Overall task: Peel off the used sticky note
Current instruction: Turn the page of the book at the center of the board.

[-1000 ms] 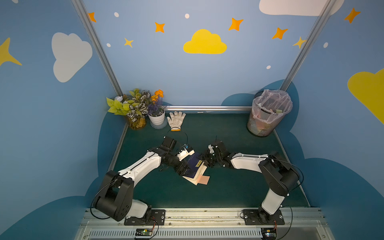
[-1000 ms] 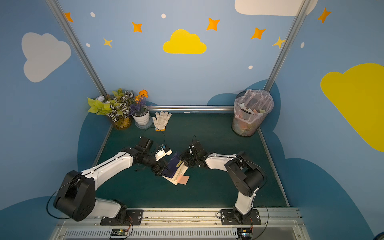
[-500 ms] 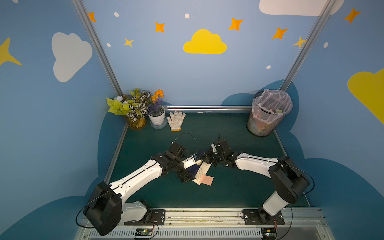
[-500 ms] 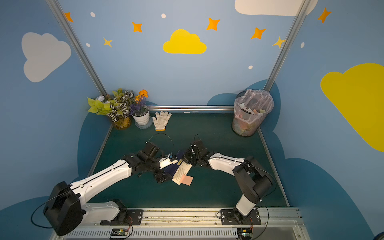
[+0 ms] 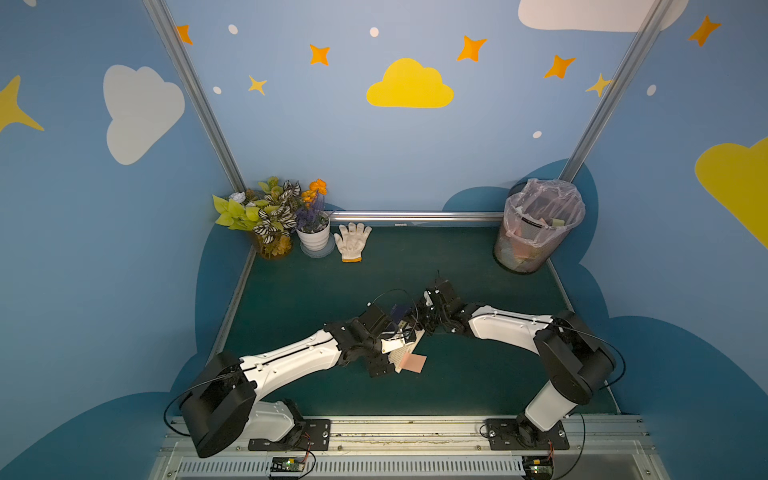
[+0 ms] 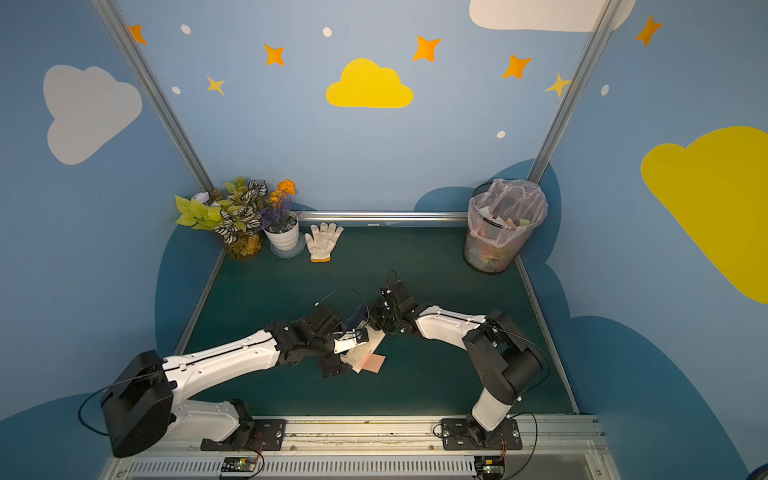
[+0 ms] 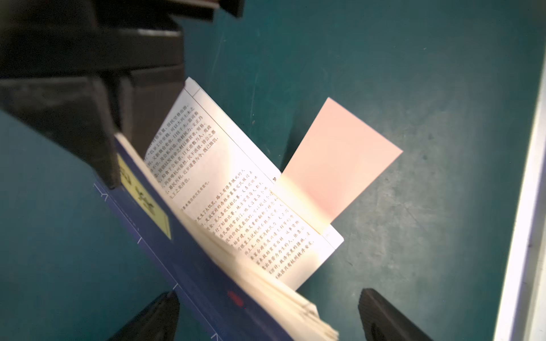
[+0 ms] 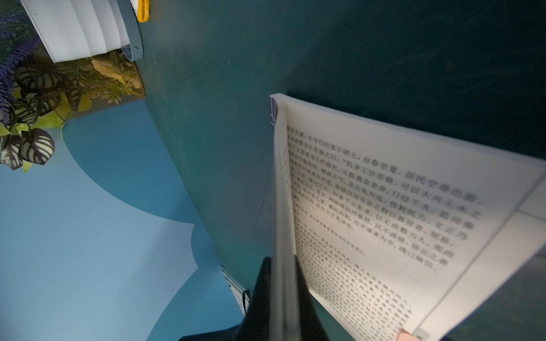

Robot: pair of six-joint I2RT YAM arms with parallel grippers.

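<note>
On green mat (image 5: 457, 270) — book (image 7: 236, 192), pink note (image 7: 339, 159) (blue cloud walls (image 5: 374, 158)).

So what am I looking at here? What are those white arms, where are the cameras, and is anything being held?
Two robot arms work at a green table. Two pictures look down from above; the other two come from cameras on the arms' wrists. The right gripper is shut on part of a book, propping it open. A pink sticky note sticks to a page's edge. The left gripper hangs open over the book, holding nothing. At the back sit plants, a glove and a bin.
</note>
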